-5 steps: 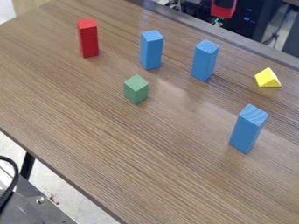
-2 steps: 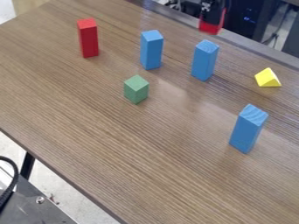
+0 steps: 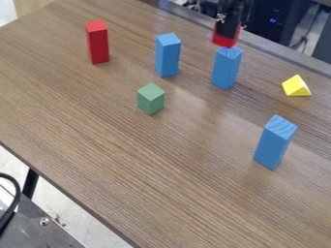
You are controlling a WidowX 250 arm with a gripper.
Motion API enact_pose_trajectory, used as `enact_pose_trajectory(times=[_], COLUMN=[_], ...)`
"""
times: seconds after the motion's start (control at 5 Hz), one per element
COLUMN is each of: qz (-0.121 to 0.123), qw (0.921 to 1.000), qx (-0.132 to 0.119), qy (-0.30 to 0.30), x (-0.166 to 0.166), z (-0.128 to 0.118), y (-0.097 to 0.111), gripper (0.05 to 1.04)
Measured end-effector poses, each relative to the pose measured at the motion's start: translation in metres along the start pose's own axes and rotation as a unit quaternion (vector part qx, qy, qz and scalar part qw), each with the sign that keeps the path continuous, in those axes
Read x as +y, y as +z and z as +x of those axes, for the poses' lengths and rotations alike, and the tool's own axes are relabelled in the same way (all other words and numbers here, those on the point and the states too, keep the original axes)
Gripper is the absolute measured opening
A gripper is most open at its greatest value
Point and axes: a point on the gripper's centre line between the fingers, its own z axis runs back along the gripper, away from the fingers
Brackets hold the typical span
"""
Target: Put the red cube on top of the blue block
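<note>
Pincer (image 3: 227, 33) holds red cube (image 3: 223, 41); blue block (image 3: 225, 69) below.

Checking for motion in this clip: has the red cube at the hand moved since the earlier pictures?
Yes. The red cube has moved down and left in view, closing on the top of the middle blue block; whether they touch, I can't tell.

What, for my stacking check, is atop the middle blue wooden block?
The red cube in the black gripper hides the far top corner of the block; whether they touch is unclear.
</note>
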Motion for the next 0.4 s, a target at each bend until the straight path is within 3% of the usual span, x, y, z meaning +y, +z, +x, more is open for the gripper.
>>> enact_pose_trajectory(times=[0.4], qz=[-0.002], qw=[1.0], qx=[0.001], qy=[-0.005], x=[-0.0002], z=[-0.0016], y=[-0.001], gripper=[0.545])
